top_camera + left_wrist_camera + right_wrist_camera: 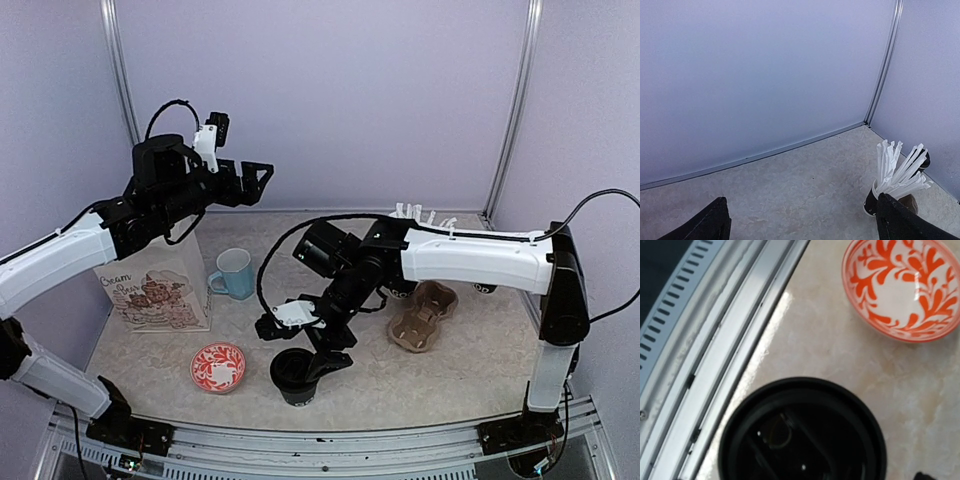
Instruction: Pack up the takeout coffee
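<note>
Top external view: the takeout coffee [293,385] sits at the near edge, just right of the red bowl [218,367], with its lid [802,435] on. The right gripper [318,362] hangs right over it, and the fingers are open, not clamped on. The left gripper [258,182] is up high, spread wide, holding nothing. My worry: an off-centre squeeze pops the lid or tips the cup onto the rail [725,330].

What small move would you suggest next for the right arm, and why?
Probably lower the right gripper and close on the lidded black cup: it is poised directly over the lid, while the cardboard carrier sits empty to its right.
</note>
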`<action>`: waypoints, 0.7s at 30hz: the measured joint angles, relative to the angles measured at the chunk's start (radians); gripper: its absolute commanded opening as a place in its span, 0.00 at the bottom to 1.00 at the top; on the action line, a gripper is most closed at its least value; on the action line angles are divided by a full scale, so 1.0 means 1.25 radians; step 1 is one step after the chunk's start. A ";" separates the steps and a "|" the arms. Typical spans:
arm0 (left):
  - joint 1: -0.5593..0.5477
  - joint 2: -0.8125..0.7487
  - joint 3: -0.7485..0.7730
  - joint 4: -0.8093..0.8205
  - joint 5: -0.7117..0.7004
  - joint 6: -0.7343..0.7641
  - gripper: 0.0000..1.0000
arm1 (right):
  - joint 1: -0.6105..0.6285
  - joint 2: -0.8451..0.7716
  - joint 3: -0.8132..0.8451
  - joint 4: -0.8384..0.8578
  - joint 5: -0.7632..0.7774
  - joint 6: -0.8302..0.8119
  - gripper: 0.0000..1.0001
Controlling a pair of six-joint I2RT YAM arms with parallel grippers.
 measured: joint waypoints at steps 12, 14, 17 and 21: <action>-0.008 0.014 0.012 -0.024 -0.020 -0.006 0.99 | 0.016 0.045 0.016 -0.010 0.024 0.000 0.86; -0.009 0.014 0.012 -0.026 -0.023 0.001 0.99 | 0.018 0.051 0.016 -0.012 0.029 0.000 0.86; -0.012 0.014 0.012 -0.028 -0.031 0.011 0.99 | 0.022 0.056 0.016 -0.011 0.039 0.000 0.80; -0.021 0.014 0.012 -0.029 -0.045 0.026 0.99 | 0.023 0.058 0.021 -0.012 0.049 0.001 0.72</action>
